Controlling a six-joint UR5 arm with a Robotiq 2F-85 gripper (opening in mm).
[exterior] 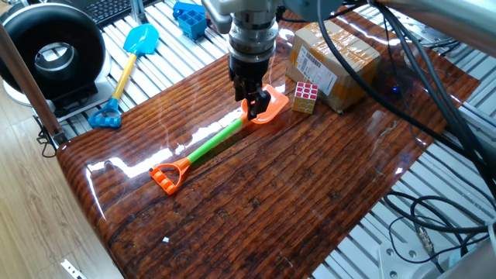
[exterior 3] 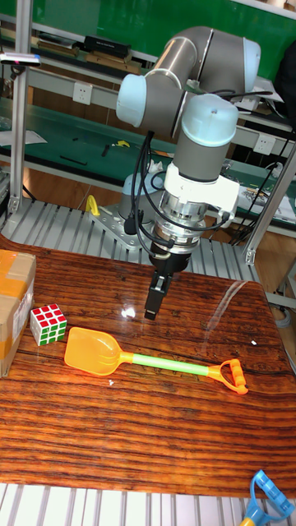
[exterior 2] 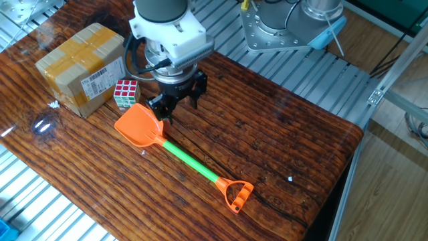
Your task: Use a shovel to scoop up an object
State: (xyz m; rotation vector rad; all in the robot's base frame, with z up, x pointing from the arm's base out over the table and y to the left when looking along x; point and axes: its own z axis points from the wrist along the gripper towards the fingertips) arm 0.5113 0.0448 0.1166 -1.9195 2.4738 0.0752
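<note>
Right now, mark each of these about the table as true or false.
1. The shovel lies flat on the table. True.
2. The end effector grips the shovel's orange handle. False: it is open above the shaft's blade end, holding nothing.
3. The Rubik's cube sits beside the cardboard box. True.
4. The cube already rests in the scoop. False: it stands on the table just off the blade.
5. A blue shovel lies off the wooden top. True.
</note>
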